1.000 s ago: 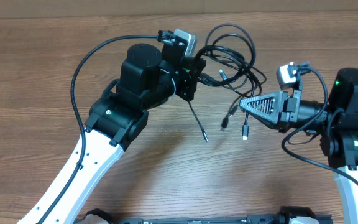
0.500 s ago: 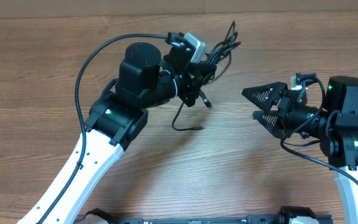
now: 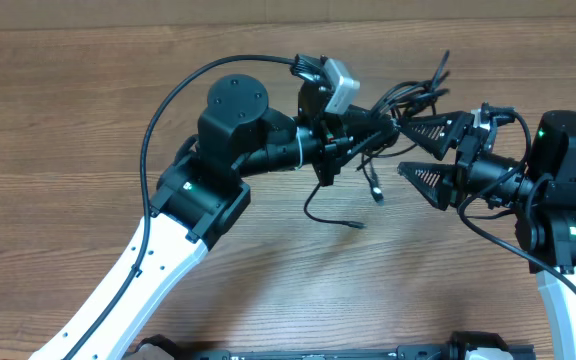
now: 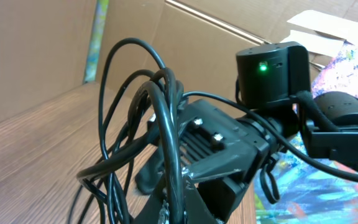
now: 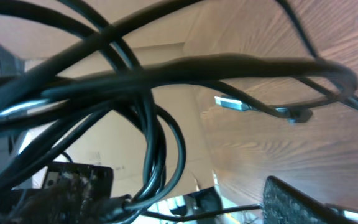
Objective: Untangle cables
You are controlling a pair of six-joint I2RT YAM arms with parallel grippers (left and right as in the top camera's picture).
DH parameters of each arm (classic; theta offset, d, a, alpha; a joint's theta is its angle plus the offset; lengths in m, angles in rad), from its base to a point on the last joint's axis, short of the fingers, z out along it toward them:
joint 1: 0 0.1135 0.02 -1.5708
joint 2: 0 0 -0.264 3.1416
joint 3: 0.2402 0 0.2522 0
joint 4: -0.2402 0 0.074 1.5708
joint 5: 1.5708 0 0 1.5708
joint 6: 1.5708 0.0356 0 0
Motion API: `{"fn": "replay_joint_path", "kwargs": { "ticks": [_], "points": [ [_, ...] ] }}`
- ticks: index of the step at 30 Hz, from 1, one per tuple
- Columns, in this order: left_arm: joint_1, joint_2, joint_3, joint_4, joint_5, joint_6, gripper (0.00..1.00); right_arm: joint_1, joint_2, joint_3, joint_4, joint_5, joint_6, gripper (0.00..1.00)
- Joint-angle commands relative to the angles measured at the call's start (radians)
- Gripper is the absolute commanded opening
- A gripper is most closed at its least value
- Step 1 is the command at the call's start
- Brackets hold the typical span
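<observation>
Gripping the cables (image 3: 400, 100) as one bunch, L gripper (image 3: 376, 124) is clenched on the knot and holds it clear of the table (image 3: 68, 100). Right at its fingers, L wrist cam shows several strands (image 4: 160, 112) crossing and stacked, so no single cord can be picked out there. Just past the L tips the loops fan out toward R gripper (image 3: 405, 150), whose jaws are spread wide w/ nothing pinched. Its upper tip sits at the strands, but touching or not can't be told. R wrist cam is filled w/ overlapping cords (image 5: 148, 112) close in front of it. Below L gripper two loose ends hang down, w/ plug tips (image 3: 376, 192) free; the farther end curls out low, near the tabletop. Judgement on handling: very light, thin, somewhat springy, shape-holding, so the cords will swing when moved. Jackets prob. smooth and may slip through a loose pinch. Plugs are the stiffest bits and likely to snag inside loops. Best hold for R: one lone strand or outer loop beyond the L tips, or the cord just behind a plug, not the whole bunch. Gentle pull, no yank at the plug joint.
</observation>
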Motion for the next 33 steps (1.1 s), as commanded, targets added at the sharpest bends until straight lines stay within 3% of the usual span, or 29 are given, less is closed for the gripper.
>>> {"fn": "replay_joint_path", "kwargs": {
  "ticks": [1, 3, 5, 9, 10, 20, 24, 33],
  "points": [
    [-0.044, -0.003, 0.005, 0.022, -0.023, -0.026, 0.04, -0.005, -0.014, 0.002, 0.011, -0.008, 0.033, 0.6],
    [-0.068, -0.003, 0.005, 0.025, -0.038, -0.029, 0.04, -0.005, -0.014, 0.002, 0.027, -0.008, 0.033, 0.45],
    [-0.083, -0.003, 0.005, 0.027, -0.041, -0.029, 0.04, -0.005, -0.014, 0.002, 0.034, -0.008, 0.033, 0.42],
    [-0.099, -0.003, 0.005, 0.026, -0.041, -0.028, 0.04, -0.005, -0.014, 0.002, 0.037, -0.008, 0.033, 0.08],
    [-0.099, -0.003, 0.005, 0.023, -0.05, -0.028, 0.04, -0.005, -0.014, 0.002, 0.037, -0.008, 0.033, 0.04],
    [-0.056, -0.003, 0.005, -0.154, -0.32, -0.006, 0.04, -0.005, -0.014, 0.002, 0.037, -0.027, 0.032, 0.04],
    [-0.016, -0.003, 0.005, -0.219, -0.407, -0.01, 0.04, -0.005, -0.014, 0.002, 0.084, -0.134, 0.032, 0.04],
    [-0.014, 0.039, 0.005, -0.208, -0.645, -0.008, 0.04, -0.005, -0.014, 0.002, 0.224, -0.389, 0.009, 0.04]
  ]
}}
